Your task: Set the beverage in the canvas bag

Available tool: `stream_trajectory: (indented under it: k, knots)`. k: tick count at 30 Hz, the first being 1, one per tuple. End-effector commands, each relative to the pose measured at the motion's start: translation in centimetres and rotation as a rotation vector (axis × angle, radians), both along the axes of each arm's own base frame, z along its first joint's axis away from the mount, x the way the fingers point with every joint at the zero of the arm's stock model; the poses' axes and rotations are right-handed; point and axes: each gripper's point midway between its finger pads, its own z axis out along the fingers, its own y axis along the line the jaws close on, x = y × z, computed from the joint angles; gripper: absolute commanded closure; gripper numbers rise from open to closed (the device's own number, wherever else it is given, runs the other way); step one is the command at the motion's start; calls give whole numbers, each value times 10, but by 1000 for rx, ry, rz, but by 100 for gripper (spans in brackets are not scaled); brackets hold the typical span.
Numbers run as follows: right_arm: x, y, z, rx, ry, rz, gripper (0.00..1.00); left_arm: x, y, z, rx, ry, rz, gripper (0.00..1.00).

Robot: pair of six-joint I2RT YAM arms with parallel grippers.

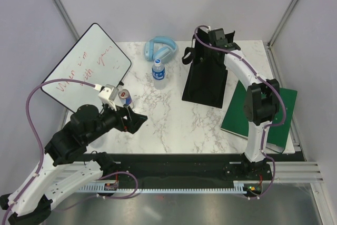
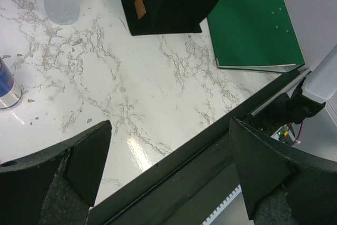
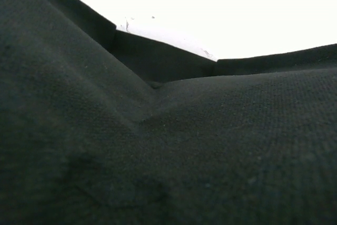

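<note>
canvas bag (image 1: 204, 80) – lies on its side on the marble table (image 1: 163, 125), right of ctr. long axis approx. far to near: mouth end raised, at the far side in the top view, base toward the near side. appearance: black fabric, long, much larger than either drink; black loop handle (image 1: 188, 55) hangs at the upper left; small tan label (image 2: 139, 7) low on the wall seen by the left wrist cam.

right gripper (image 1: 221, 38) – positioned at the bag's top rim. the right wrist view is filled w/ black cloth (image 3: 168, 146) showing a fold and a seam, bright bkgd above. fingers not visible, so cannot tell whether they are spread or pinching the cloth.

left gripper (image 1: 138, 121) – jaws spread wide, nothing between them, over the near-left part of the table.

can (image 1: 125, 97) – upright, blue/silver w/ red, just beyond the left gripper, not touching it. water bottle (image 1: 159, 70) – upright, blue cap and label, left of the bag. green binder (image 1: 260, 111) – flat, just right of the bag's base.
</note>
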Motion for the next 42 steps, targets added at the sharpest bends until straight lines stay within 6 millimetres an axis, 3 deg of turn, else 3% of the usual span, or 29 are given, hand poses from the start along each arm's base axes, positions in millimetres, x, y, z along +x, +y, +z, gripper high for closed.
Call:
stream_trajectory:
  k: [1,6,9,12,14,18,28,37,42]
  knots:
    - [13,2,-3,57,-40,-19,100,3,2,3,14,-16,12,0]
    - [11,4,-11,67,-30,-14,100,4,1,1,20,-9,11,0]
    - [10,5,-19,68,-15,-9,95,3,2,1,17,-9,10,0]
    - [9,5,-21,72,-11,-9,85,2,2,3,11,-12,9,0]
    - [10,7,-15,81,-24,-4,72,2,2,3,10,-14,10,0]
    - [12,11,2,104,-55,11,61,2,3,4,6,-15,11,0]
    - [10,8,44,101,-100,10,47,1,3,4,3,-15,8,0]
    - [-16,8,106,143,-156,45,32,1,4,2,9,-12,13,0]
    - [-31,11,152,186,-229,85,26,2,3,4,12,-14,14,0]
